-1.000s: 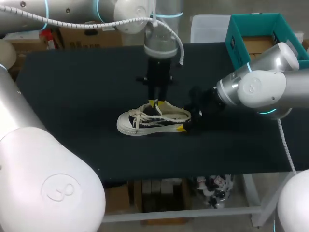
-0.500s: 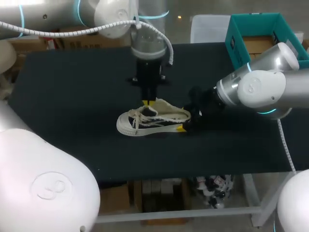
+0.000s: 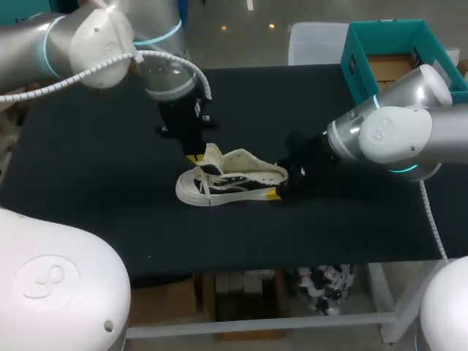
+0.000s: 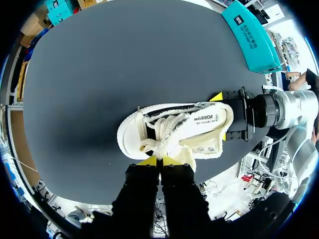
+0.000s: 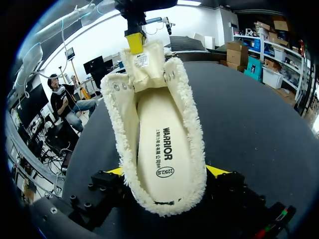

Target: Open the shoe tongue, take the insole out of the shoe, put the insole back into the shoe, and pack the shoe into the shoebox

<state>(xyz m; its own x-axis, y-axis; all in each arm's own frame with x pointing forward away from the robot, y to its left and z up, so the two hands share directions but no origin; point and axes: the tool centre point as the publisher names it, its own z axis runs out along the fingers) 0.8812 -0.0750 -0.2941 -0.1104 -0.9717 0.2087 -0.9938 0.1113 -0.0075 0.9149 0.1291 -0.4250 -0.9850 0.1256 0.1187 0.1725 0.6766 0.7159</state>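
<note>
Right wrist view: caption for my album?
Right end effector grips the shoe heel; left end effector holds the tongue open.

In the head view the shoe (image 3: 230, 179) covers most of my right pincer (image 3: 284, 184); one yellow tip shows. The shoebox (image 3: 356, 69) is cut off by that view's edge. From my right wrist, the insole (image 5: 162, 149) disappears toe-end under the tongue (image 5: 144, 62), whose rim is buried in my left pincer (image 4: 159, 161).

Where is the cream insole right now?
In the right wrist view, the cream insole lies inside the cream canvas shoe at mid-table, and the right gripper grips the shoe's heel.
</note>
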